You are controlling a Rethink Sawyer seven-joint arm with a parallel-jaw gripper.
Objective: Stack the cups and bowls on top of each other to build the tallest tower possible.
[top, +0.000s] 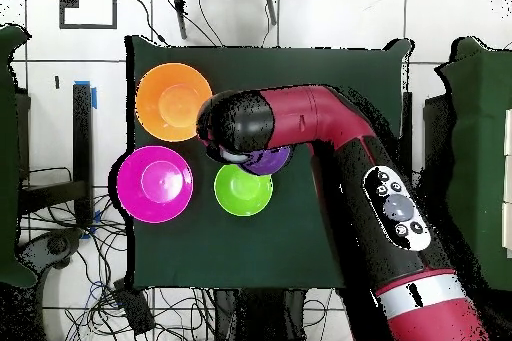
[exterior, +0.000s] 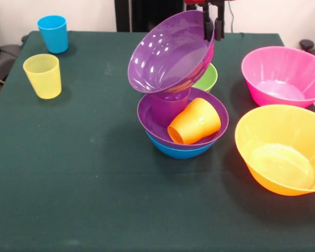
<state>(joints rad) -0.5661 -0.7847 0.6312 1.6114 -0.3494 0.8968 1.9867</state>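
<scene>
1. Front view:
   - Two gripper point(exterior: 212, 23) fingers pinching the rim of a tilted purple bowl point(exterior: 170, 52) at twelve o'clock over the tower point(exterior: 182, 126).
   - Orange cup point(exterior: 194, 122) toppled inside.
   - Placing step; needs levelling onto the upright purple cup point(exterior: 169, 105).
2. Overhead view:
   - Arm point(top: 330, 132) hides the tower, apparently.
   - Green bowl point(top: 243, 189) at six o'clock.

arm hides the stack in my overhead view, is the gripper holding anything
Observer: Yes, the gripper grips the rim of a tilted purple bowl.
Operator: whats under it
Observer: It leans on a purple cup standing in the lower purple bowl, which is nested in the blue bowl.
Operator: and the orange cup
Observer: The orange cup lies on its side in the lower purple bowl, beside the purple cup.
</scene>
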